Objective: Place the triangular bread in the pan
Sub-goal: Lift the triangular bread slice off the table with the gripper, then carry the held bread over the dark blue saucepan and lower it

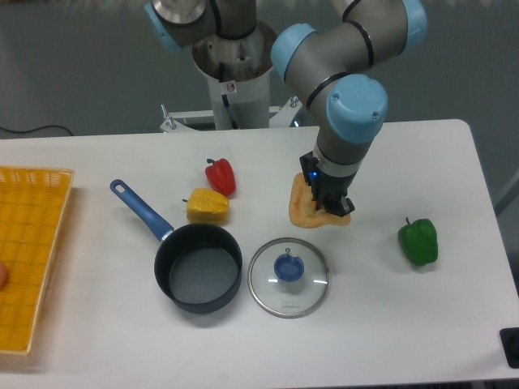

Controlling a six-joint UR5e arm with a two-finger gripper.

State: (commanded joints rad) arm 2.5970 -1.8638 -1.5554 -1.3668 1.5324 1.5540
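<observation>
White worktop [389, 324] fills most of the view, with a grey wall behind it and the arm's base at the far edge. Right of centre is the bread [304, 207], a flat tan slice; only its left part and a strip of its lower edge show, since the gripper [334, 204] stands right over it and hides the rest. The dark fingers [328, 200] reach down to the bread, but they merge with the black wrist body, so I cannot tell whether they are spread, closed or clamped on the slice, nor whether the bread is lifted at all.

Left and nearer the front sits the pan [198, 267], upright, its blue handle pointing away to the far left. It is well apart from the bread. Just beside the pan on its right lies a glass lid [289, 275] with a blue knob, flat on the worktop, below the bread.

Behind the pan sit a yellow pepper [208, 206] and, just beyond it, a red pepper [220, 176]. A green pepper [418, 241] stands alone to the right. At the left edge a yellow basket [32, 251] is cut off by the frame, as is a small orange-pink thing in it that I cannot identify.
</observation>
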